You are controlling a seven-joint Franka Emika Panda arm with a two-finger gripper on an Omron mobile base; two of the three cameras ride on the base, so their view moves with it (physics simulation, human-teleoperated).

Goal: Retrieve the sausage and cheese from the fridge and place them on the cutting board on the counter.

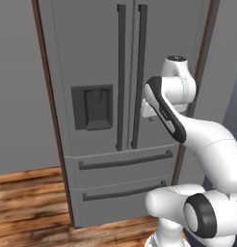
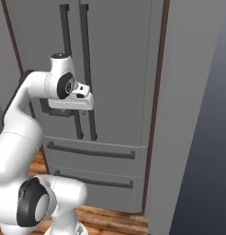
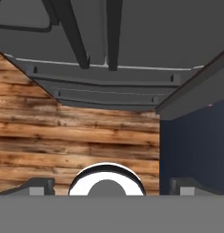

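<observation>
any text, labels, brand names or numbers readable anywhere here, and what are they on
None can be read.
The fridge doors are plain grey, with no brand mark or number.
The dispenser panel is dark, with no visible lettering or icons.
The arm's white shell, the open hand and the wooden floor carry no writing either.

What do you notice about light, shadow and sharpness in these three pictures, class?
Left base view: flat, even light on the fridge, no glare, edges slightly soft. Right base view: the wall beside the fridge fades to dark blue on the right. Hand view: the fridge doors look dark and shaded, the wooden floor brighter, its grain blurred.
</observation>
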